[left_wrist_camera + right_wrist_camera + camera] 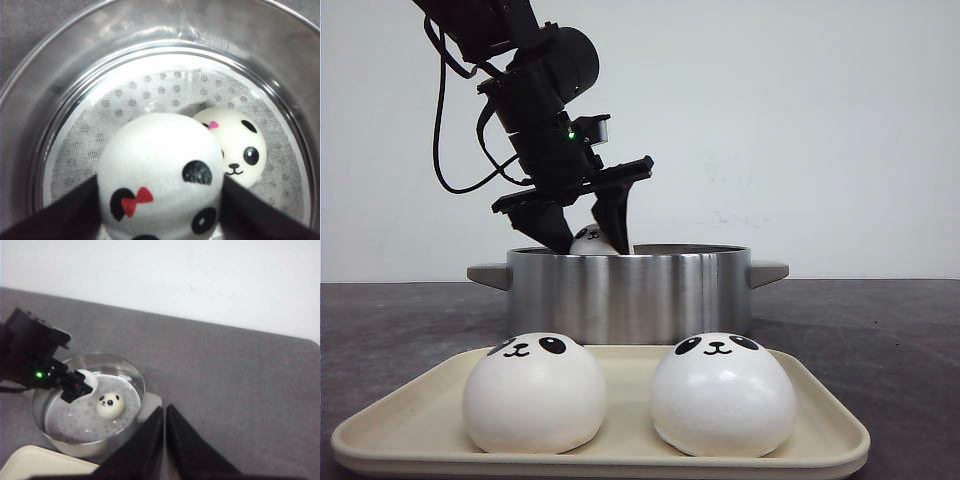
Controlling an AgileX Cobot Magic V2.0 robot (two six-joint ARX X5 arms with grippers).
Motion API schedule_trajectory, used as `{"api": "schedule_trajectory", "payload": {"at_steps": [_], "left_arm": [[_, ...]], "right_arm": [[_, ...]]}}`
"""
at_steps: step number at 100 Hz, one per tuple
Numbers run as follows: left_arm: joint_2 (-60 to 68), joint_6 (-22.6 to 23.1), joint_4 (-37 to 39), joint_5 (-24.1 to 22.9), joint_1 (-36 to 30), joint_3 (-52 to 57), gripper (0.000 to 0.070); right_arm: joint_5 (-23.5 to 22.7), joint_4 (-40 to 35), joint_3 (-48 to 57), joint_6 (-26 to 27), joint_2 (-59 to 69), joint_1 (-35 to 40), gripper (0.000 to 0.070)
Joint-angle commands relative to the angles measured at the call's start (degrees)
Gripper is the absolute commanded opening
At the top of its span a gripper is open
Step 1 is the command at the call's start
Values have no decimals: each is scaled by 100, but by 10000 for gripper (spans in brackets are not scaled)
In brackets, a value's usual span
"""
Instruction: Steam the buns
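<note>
The left gripper [592, 232] grasps a panda bun [162, 175] by its sides, low inside the steel steamer pot [630, 290]; a second bun [235, 145] already lies on the perforated liner [125, 100], and two buns [535, 392] wait on the beige tray [820, 425]. The buns seem soft, light and glossy, perhaps slippery, so a gentle hold at the widest part is best. The right gripper [164, 432] is pressed closed, holding nothing.

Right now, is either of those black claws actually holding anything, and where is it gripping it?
Yes. The left gripper holds a panda bun by its two opposite sides, over the steel pot. The right gripper is shut and holds nothing.

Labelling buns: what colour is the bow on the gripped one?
Red bow, clearest in the left wrist view.
</note>
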Motion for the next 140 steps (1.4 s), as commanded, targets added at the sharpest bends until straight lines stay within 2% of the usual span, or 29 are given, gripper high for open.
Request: {"api": "schedule_trajectory", "payload": {"at_steps": [1, 6, 32, 47, 67, 75, 91, 103, 114, 117, 120, 129, 132, 135, 140], "left_arm": [[138, -11, 35, 17, -15, 129, 536], [138, -11, -2, 17, -15, 129, 564], [136, -9, -337, 55, -15, 308, 563], [24, -17, -1084, -22, -15, 850, 553], [-798, -52, -1456, -118, -66, 1110, 553], [-1344, -142, -1668, -114, -66, 1110, 553], [-2420, -133, -2341, -94, -129, 1110, 554], [-3202, -72, -2723, -96, -216, 1110, 554], [-3919, -74, -2898, -96, -297, 1110, 554], [-4098, -74, -2940, -96, -306, 1110, 554], [-4273, -74, -2975, -96, -310, 1110, 554], [-4765, -76, -3099, -101, -313, 1110, 553], [-4913, -85, -3141, -105, -313, 1110, 553], [-5060, -103, -3189, -120, -313, 1110, 553], [-5283, -103, -3276, -122, -313, 1110, 553]], "right_arm": [[7, -17, 101, 162, 52, 70, 0], [4, -46, 101, 190, 52, 70, 0], [9, -227, 96, 192, 55, 70, 0], [-7, -446, 90, 208, 122, 68, 0], [-334, -697, -35, 208, 428, 50, 0], [-619, -621, -258, 260, 551, 50, 0], [-1521, -393, -1113, 758, 732, 50, 0], [-2164, 240, -2004, 1143, 732, 57, 0], [-3029, 1003, -2747, 1519, 741, 57, 6], [-3246, 1215, -2916, 1582, 774, 57, 36], [-3427, 1399, -3058, 1624, 811, 57, 105], [-3709, 1672, -3331, 1683, 992, 59, 449], [-3720, 1685, -3364, 1685, 1082, 59, 540], [-3720, 1676, -3373, 1685, 1169, 59, 587], [-3746, 1700, -3373, 1683, 1373, 59, 594]]}}
